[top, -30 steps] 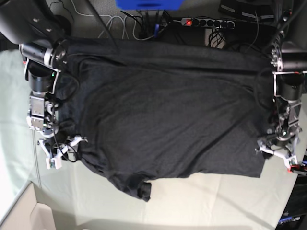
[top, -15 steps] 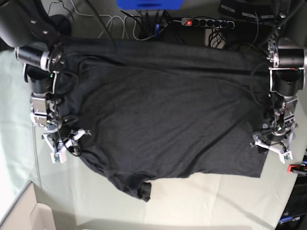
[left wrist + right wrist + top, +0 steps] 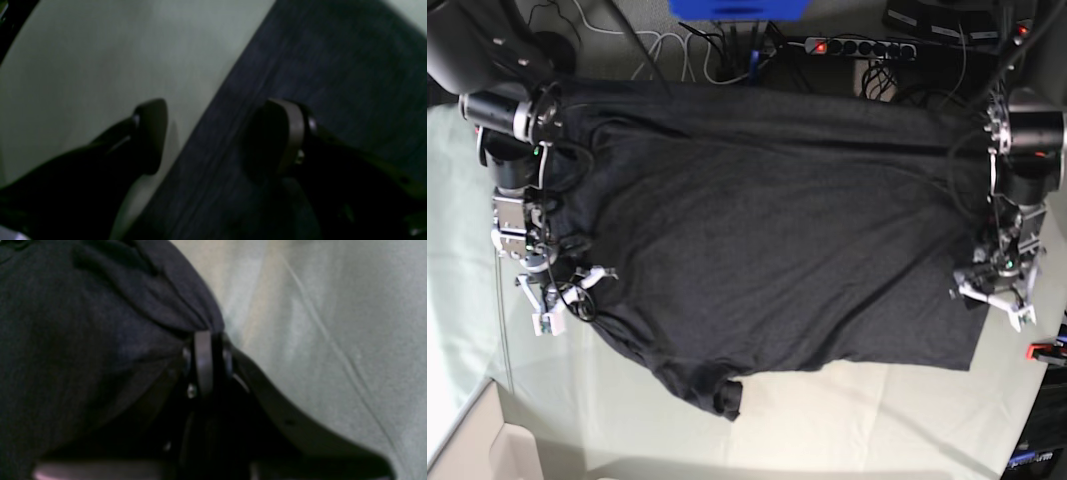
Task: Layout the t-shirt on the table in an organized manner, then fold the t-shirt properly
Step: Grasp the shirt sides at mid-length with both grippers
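The dark charcoal t-shirt (image 3: 777, 240) lies spread wide over the pale green table (image 3: 847, 420), with a bunched sleeve at its front edge. At the shirt's left edge in the base view, my right gripper (image 3: 575, 295) is shut on the t-shirt. The right wrist view shows its jaws together at the tip (image 3: 204, 340), with t-shirt (image 3: 83, 323) fabric gathered there beside the bare table (image 3: 333, 323). My left gripper (image 3: 992, 300) is open at the opposite edge. In the left wrist view the left gripper (image 3: 217, 133) straddles the hem, one finger over the table (image 3: 100, 50), the other over the t-shirt (image 3: 333, 66).
A power strip (image 3: 857, 47), loose cables (image 3: 677, 50) and a blue object (image 3: 737, 8) lie beyond the table's far edge. A cardboard box (image 3: 487, 450) sits at the front left corner. A red clamp (image 3: 1042, 350) is at the right edge.
My right gripper has closed on the shirt's left edge. My left gripper has shifted slightly in over the right hem and stays open.
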Robot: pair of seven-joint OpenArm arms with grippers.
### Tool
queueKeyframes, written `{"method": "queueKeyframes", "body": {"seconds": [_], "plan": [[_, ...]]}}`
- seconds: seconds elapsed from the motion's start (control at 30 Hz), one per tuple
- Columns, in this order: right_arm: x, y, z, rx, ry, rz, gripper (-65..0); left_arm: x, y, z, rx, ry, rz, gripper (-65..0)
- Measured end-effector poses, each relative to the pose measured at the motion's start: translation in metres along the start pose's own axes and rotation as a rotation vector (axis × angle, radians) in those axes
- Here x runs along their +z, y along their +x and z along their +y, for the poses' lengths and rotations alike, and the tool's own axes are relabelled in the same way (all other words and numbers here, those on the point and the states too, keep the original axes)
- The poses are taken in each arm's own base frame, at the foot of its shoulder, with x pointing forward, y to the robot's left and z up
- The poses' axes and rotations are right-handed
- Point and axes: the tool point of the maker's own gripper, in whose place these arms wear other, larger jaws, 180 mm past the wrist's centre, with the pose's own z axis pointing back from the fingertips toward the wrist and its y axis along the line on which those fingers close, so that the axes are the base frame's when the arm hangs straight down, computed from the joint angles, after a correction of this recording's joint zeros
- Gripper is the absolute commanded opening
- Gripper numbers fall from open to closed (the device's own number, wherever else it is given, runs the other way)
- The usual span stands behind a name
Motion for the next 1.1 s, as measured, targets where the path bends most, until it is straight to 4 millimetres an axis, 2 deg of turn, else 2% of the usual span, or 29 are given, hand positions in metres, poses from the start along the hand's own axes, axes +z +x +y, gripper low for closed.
{"method": "queueKeyframes", "body": {"seconds": [0.23,0.3,0.53,0.57,0.97,1.03,1.1], "plan": [[0.002,-0.003,0.000,-0.005,-0.001,-0.009,-65.0,0.000,-0.004,-0.008,-0.001,-0.007,-0.006,-23.2],[0.002,-0.003,0.000,-0.004,-0.001,-0.008,-65.0,0.001,-0.005,-0.013,-0.034,-0.018,-0.008,-29.9],[0.002,-0.003,0.000,-0.005,-0.001,-0.008,-65.0,0.001,-0.007,-0.030,-0.101,-0.060,-0.008,-63.7],[0.002,-0.003,0.000,-0.005,-0.001,-0.008,-65.0,0.001,-0.008,-0.031,-0.101,-0.061,-0.007,-65.0],[0.002,-0.003,0.000,-0.005,-0.001,-0.008,-65.0,0.001,-0.007,-0.029,-0.101,-0.062,-0.007,-64.1],[0.002,-0.003,0.000,-0.005,-0.001,-0.008,-65.0,0.001,-0.007,-0.027,-0.101,-0.059,-0.003,-60.1],[0.002,-0.003,0.000,-0.005,0.000,-0.008,-65.0,0.001,-0.005,-0.021,-0.101,-0.053,-0.001,-52.5]]}}
